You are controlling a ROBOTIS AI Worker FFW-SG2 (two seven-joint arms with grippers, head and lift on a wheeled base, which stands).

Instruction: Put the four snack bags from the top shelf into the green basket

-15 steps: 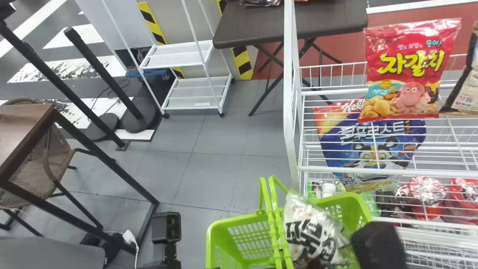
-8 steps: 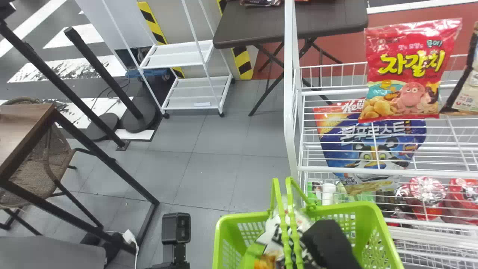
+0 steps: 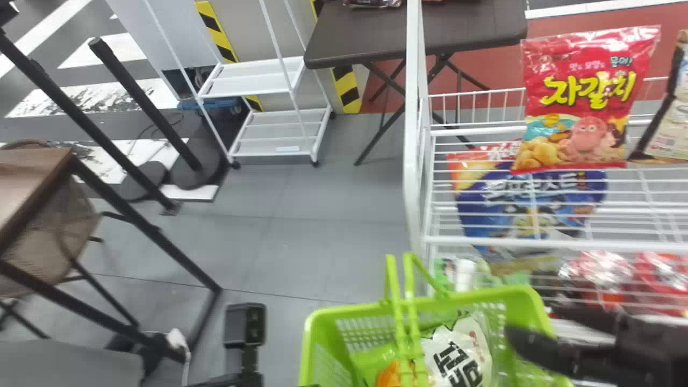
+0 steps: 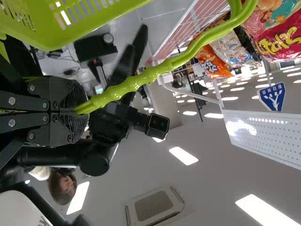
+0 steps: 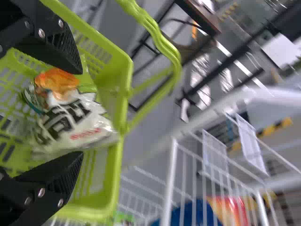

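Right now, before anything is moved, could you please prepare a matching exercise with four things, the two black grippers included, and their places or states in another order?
1. Red plastic snack bag with a pink octopus
2. White plastic snack bag with large black letters
3. Black left gripper
4. Black right gripper

A. Closed on a green plastic handle
B. On the white wire shelf
C. Open, holding nothing
D. Inside the green plastic basket

Right pairs: 1-B, 2-D, 3-A, 4-C

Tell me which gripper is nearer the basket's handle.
Left. The left gripper has its jaws closed on the handle; the right gripper, jaws open, is apart from it, toward the right side of the green basket.
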